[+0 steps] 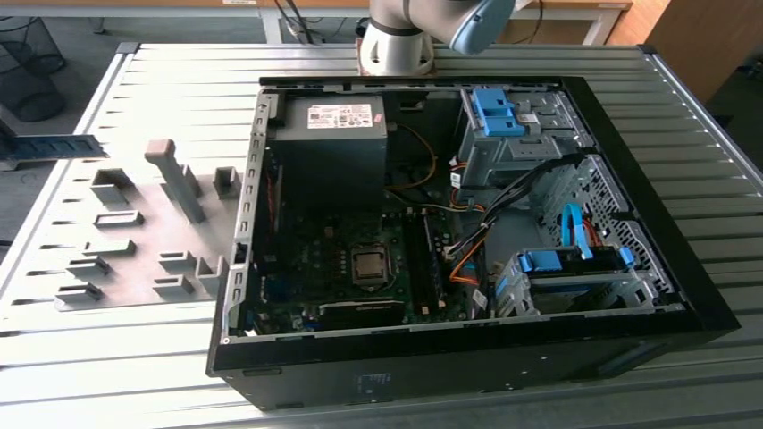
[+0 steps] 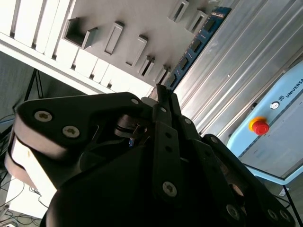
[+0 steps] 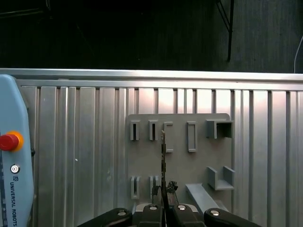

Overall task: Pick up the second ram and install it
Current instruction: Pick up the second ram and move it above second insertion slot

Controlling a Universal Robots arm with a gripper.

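Second ram, a long thin blue circuit-board stick with dark chips, is pinched near its middle between the fingers of the black hand. In the first wrist view it shows edge-on, with the hand pressed onto it. Just past it lies the pale grey plastic holder plate with its raised slotted blocks, resting on the ribbed silver metal counter. In the exterior view the stick hangs at about ten o'clock from the plate, seemingly lifted clear of the blocks. Farther off, at three o'clock from the plate, sits the open black computer case, its dark motherboard exposed. Judging by this, the pick-up is done: the ram is out of its holder and in the hand. Installation is left to do. The stick is well apart from the case, and no part of it is over the motherboard.
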